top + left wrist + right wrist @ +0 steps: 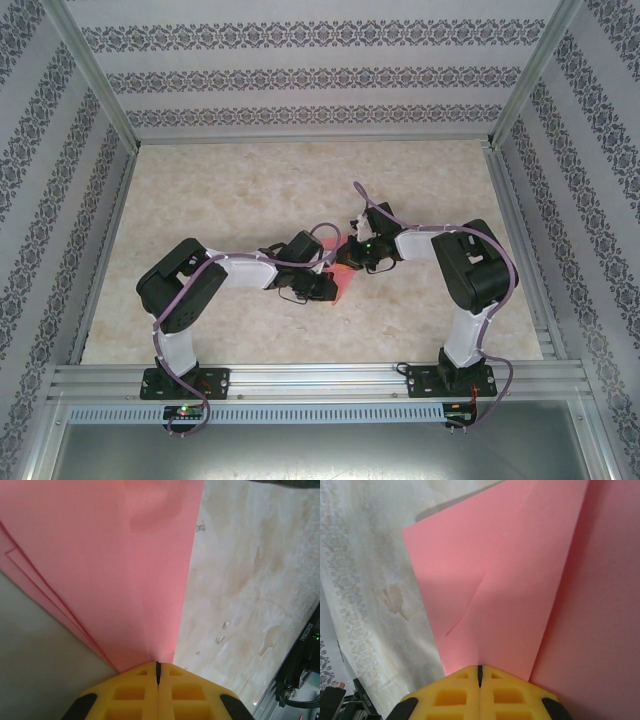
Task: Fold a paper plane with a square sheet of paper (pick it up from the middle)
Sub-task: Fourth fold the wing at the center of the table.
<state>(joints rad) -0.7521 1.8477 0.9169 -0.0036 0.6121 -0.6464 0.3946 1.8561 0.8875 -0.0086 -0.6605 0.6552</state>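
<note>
folded pink paper (341, 283), lengthwise near-to-far

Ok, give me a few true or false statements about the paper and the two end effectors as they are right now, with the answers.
1. The left end effector is shut on the pink paper. True.
2. The right end effector hangs open above the table. False: it is shut on the same paper.
3. The paper is one flat, unfolded layer. False: the wrist views show stacked folded layers and a crease.
4. Both end effectors meet near the middle of the table. True.
</note>
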